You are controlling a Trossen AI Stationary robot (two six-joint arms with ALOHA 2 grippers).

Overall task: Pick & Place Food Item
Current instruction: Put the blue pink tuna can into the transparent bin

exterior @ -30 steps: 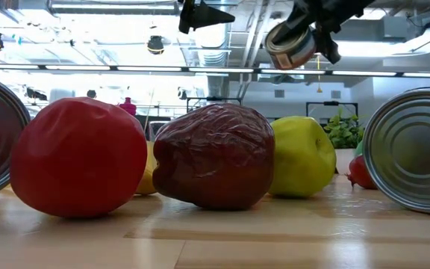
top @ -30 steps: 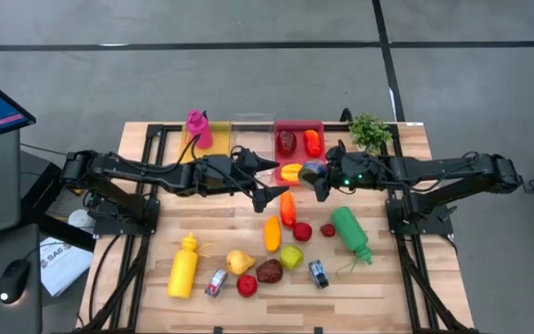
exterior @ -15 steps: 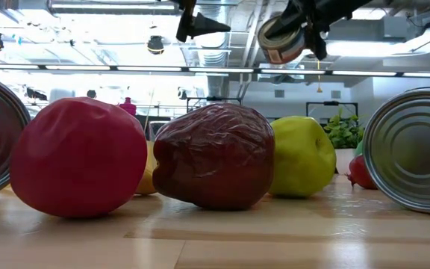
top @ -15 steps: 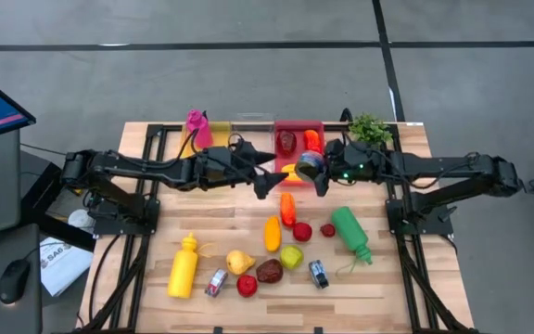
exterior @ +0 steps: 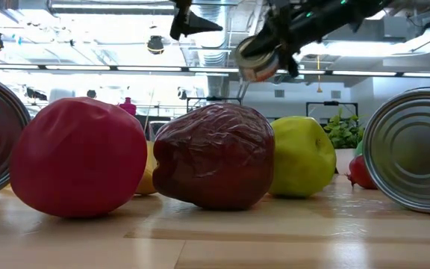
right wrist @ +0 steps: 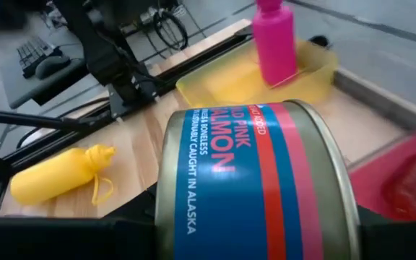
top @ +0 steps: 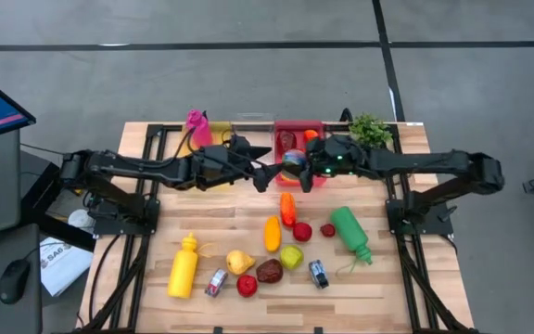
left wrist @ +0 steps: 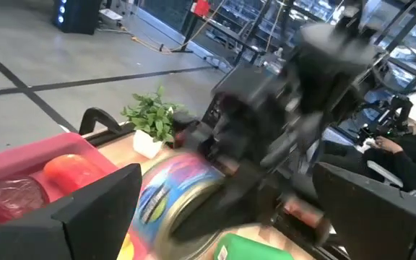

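A salmon can with a blue and red label [top: 292, 165] hangs high over the table's far middle, in front of the red bin. My right gripper [top: 302, 169] is shut on it; the can [right wrist: 258, 180] fills the right wrist view. In the low view the can [exterior: 257, 61] shows above the fruit. My left gripper [top: 265, 171] is open, just left of the can, its fingers pointing right. In the left wrist view the blurred can [left wrist: 183, 202] shows between those open fingers; I cannot tell whether they touch it. My right gripper holds the can between its two fingers, coming level from the table's right. In the right wrist view one dark finger [right wrist: 63, 242] shows beside the can's plain end and the other beside its rimmed end [right wrist: 347, 191]. The can is lifted clear, lying on its side.
The red bin [top: 297, 127] holds food. A yellow bin with a pink bottle [top: 197, 130] and a plant [top: 369, 130] stand at the far edge. A carrot [top: 287, 206], green bottle [top: 350, 232], yellow bottle [top: 184, 264], fruit and small cans [top: 318, 273] lie nearer.
My right gripper has carried the can toward the table's left and a little toward the far edge, up to my left gripper, and the can has sunk slightly in the low view. My left gripper has shifted slightly toward the far edge and stayed open.
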